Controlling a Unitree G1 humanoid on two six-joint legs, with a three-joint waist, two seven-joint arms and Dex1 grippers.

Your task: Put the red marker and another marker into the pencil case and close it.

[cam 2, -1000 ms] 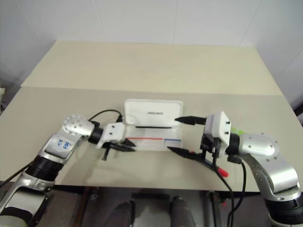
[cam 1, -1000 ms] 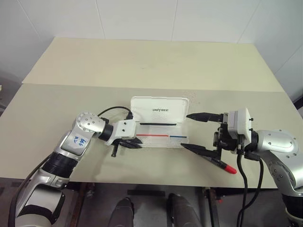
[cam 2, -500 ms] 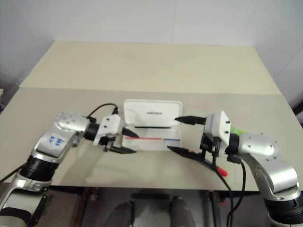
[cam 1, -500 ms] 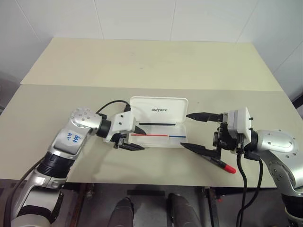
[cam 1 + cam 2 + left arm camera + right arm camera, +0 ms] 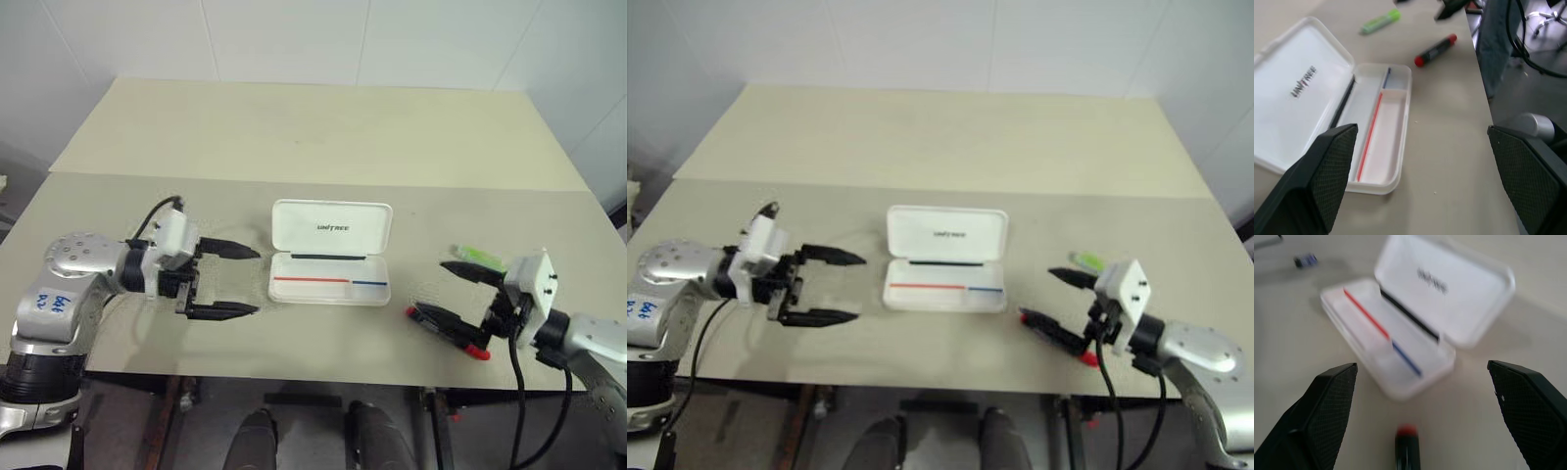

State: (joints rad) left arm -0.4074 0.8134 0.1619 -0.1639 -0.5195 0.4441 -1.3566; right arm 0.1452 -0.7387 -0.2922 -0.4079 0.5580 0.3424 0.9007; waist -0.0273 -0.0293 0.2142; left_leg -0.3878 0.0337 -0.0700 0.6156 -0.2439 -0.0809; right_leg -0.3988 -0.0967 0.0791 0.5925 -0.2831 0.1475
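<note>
Pencil case (image 5: 331,255) lies open, white (UNITREE lid); both grippers spread, empty.

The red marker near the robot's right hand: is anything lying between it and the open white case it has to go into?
Nothing visible does. The red marker lies on the table between the open fingers of the right gripper, and only bare tabletop separates it from the pencil case, whose lid stands open. The green highlighter lies off to the side.

Open pencil case (image 5: 945,262) between spread hands
</note>
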